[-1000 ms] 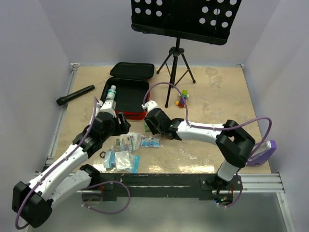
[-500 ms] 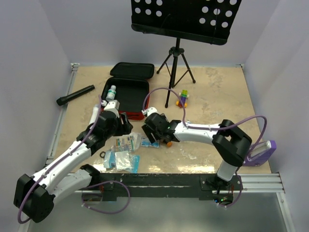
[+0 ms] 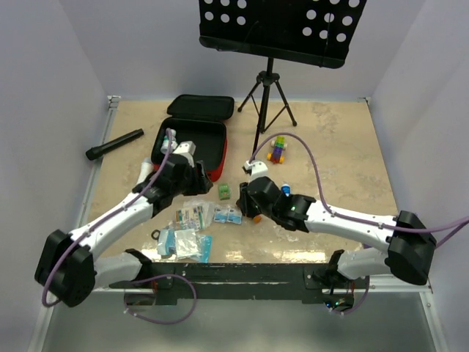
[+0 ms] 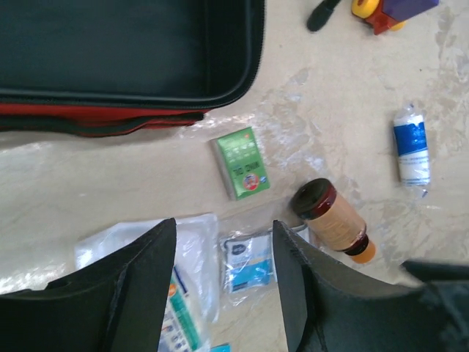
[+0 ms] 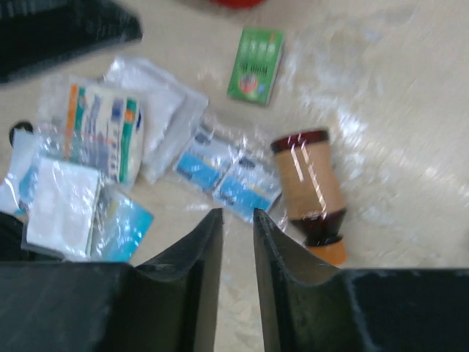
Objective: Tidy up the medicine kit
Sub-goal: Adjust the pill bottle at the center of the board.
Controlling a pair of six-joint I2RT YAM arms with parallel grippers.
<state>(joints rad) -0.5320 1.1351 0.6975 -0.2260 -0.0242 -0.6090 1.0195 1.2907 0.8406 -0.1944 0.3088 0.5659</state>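
The medicine kit [image 3: 216,150] lies open at the back left, red with a black lining, and its near edge [image 4: 110,117] fills the top of the left wrist view. My left gripper [image 3: 196,180] [image 4: 223,235] hovers open and empty just in front of it, above blue packets [image 4: 248,260]. A green box [image 3: 224,192] [image 4: 240,163] [image 5: 256,64], an amber bottle [image 3: 254,215] [image 4: 333,221] [image 5: 308,183] on its side and the blue packets [image 5: 223,176] lie on the table. My right gripper [image 3: 245,199] [image 5: 238,216] hangs over them, its jaws a narrow gap apart with nothing between.
A heap of clear packets [image 3: 185,233] [image 5: 95,143] sits near the front edge. A white-and-blue gauze roll [image 4: 410,147] lies right of the bottle. A coloured toy [image 3: 277,149], a music stand's tripod [image 3: 268,103] and a black flashlight [image 3: 115,144] stand further back.
My right arm has swung its elbow out to the right and its jaws have narrowed. My left gripper has moved right, to the kit's near edge. The green box now shows.
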